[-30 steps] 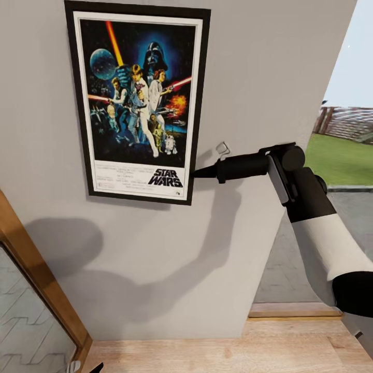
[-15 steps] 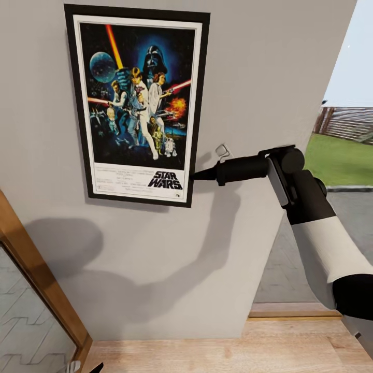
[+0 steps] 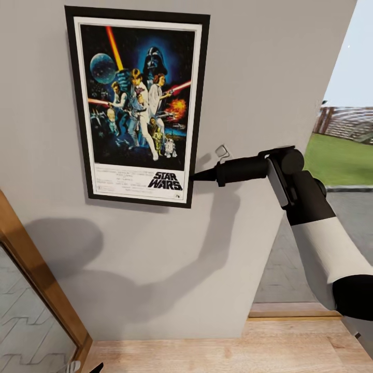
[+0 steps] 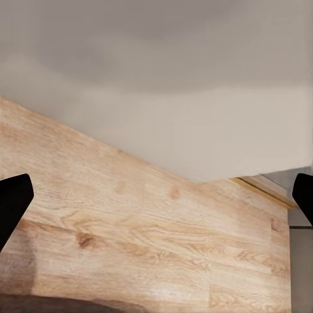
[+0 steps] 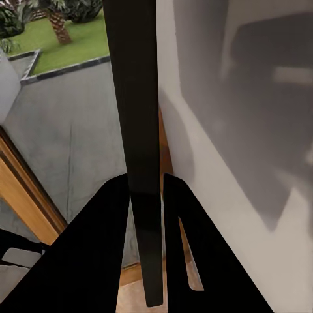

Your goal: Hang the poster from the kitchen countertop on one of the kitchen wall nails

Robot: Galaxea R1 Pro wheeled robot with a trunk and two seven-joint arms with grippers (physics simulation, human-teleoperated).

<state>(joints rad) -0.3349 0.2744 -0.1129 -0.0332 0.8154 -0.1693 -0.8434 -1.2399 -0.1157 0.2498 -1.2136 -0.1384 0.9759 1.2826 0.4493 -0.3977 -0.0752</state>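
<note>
The black-framed Star Wars poster [image 3: 137,103] is held upright just in front of the grey wall [image 3: 155,259]. My right gripper [image 3: 196,176] is shut on the poster's right edge near its lower corner. In the right wrist view the thin black frame edge [image 5: 134,98] runs between the two fingers of the right gripper [image 5: 145,189]. A small metal loop on my right gripper shows just right of the poster. My left gripper [image 4: 156,199] hangs open and holds nothing, low over the wooden floor. The kitchen countertop is out of view.
A wooden door frame with a glass pane [image 3: 36,280] slants at the lower left. Light wood flooring [image 3: 207,355] runs along the wall's base. The wall ends at the right, where paving and a lawn [image 3: 342,155] show outside.
The poster and my right gripper have moved slightly down in front of the wall. The grip on the poster's edge is unchanged.
</note>
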